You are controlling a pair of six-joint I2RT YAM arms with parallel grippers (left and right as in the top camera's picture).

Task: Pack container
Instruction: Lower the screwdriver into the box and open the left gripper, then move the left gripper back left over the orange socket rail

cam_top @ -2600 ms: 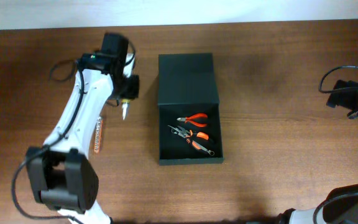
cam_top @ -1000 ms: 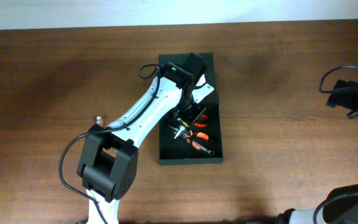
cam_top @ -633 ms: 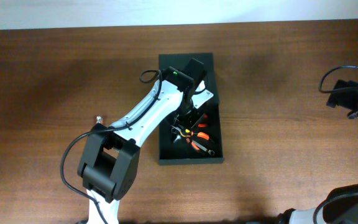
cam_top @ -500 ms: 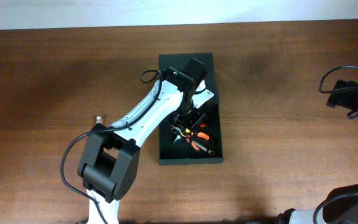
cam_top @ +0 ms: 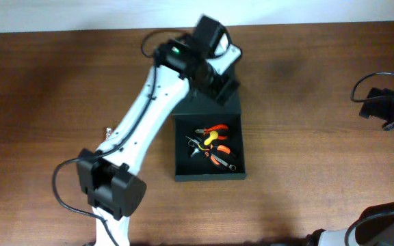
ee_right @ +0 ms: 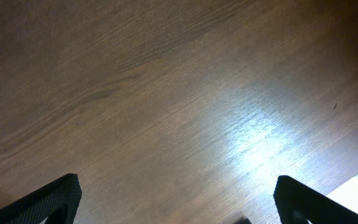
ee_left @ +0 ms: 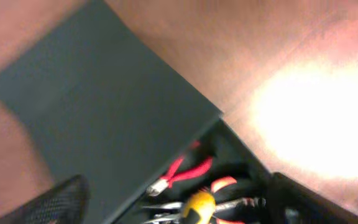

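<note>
The container (cam_top: 183, 147) is a dark rectangular box at the table's middle, its flap lid (cam_top: 204, 108) lying flat at the far end. Inside lie red-handled pliers (cam_top: 213, 129), a yellow-handled tool (cam_top: 211, 139) and orange-handled pliers (cam_top: 217, 154). My left gripper (cam_top: 223, 83) hangs open and empty above the lid's far end. In the left wrist view the left gripper (ee_left: 179, 208) frames the lid (ee_left: 98, 118), the red pliers (ee_left: 185, 173) and the yellow tool (ee_left: 197, 204) below it. My right gripper (ee_right: 179, 205) is open over bare wood.
The left arm (cam_top: 139, 130) stretches from the near left across the table to the box. A small metal tip (cam_top: 107, 130) pokes out beside that arm. The right arm and its cables (cam_top: 385, 102) sit at the right edge.
My left gripper was down inside the box; it has opened, left the yellow-handled tool among the pliers, and risen back over the lid. The right arm has not moved.
</note>
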